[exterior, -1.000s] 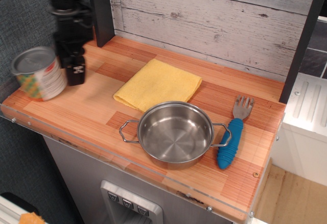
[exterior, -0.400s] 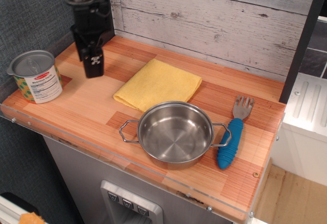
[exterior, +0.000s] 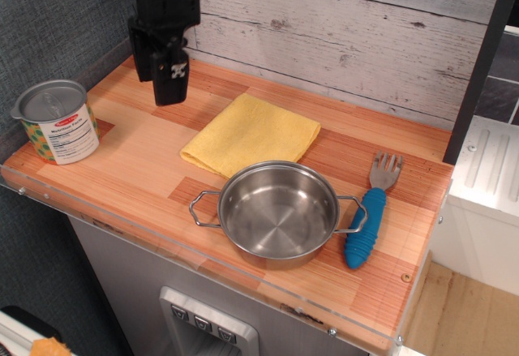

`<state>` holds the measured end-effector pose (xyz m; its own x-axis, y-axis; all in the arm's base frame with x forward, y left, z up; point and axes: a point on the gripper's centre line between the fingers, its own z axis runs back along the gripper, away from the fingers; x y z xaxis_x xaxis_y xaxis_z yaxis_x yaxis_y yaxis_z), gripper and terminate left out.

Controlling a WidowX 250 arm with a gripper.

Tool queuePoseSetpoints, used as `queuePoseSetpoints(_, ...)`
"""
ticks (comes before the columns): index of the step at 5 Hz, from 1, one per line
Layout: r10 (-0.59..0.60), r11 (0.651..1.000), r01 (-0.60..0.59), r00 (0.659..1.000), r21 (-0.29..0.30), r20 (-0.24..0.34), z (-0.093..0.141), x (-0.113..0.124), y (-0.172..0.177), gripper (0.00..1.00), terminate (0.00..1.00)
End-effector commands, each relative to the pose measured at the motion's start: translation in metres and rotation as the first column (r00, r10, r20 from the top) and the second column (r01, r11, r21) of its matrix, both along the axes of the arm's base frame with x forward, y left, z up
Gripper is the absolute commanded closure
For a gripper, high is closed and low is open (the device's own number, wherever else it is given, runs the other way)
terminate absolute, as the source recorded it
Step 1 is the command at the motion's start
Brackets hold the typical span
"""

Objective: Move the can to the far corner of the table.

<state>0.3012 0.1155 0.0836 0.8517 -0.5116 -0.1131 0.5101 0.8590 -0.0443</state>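
Note:
The can (exterior: 55, 125) stands upright at the left corner of the wooden table (exterior: 138, 173), close to the front acrylic rim; its silver top and dotted label with a white panel show. My black gripper (exterior: 159, 85) hangs above the table's back left part, to the right of and behind the can, well apart from it. Its fingers (exterior: 172, 80) point down, stand a little apart and hold nothing.
A folded yellow cloth (exterior: 251, 133) lies mid-table. A steel two-handled pot (exterior: 278, 208) sits at the front middle. A blue-handled fork (exterior: 370, 214) lies to its right. A plank wall (exterior: 340, 32) backs the table; a dark post (exterior: 478, 64) stands at the right.
The can, tilted and blurred beside the gripper a second ago, now stands upright and still. The gripper has risen and moved right and back, away from the can.

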Motion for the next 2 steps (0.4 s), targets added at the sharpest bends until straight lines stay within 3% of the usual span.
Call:
queuePoseSetpoints(1, 0.232, 0.97, -0.236, 0.97, 0.054, 0.074, 0.041, -0.04, -0.007, 0.0, 0.0)
queuePoseSetpoints(2, 0.352, 0.929, -0.358, 0.933, 0.096, 0.074, 0.042, -0.072, 0.006, 0.0, 0.0)
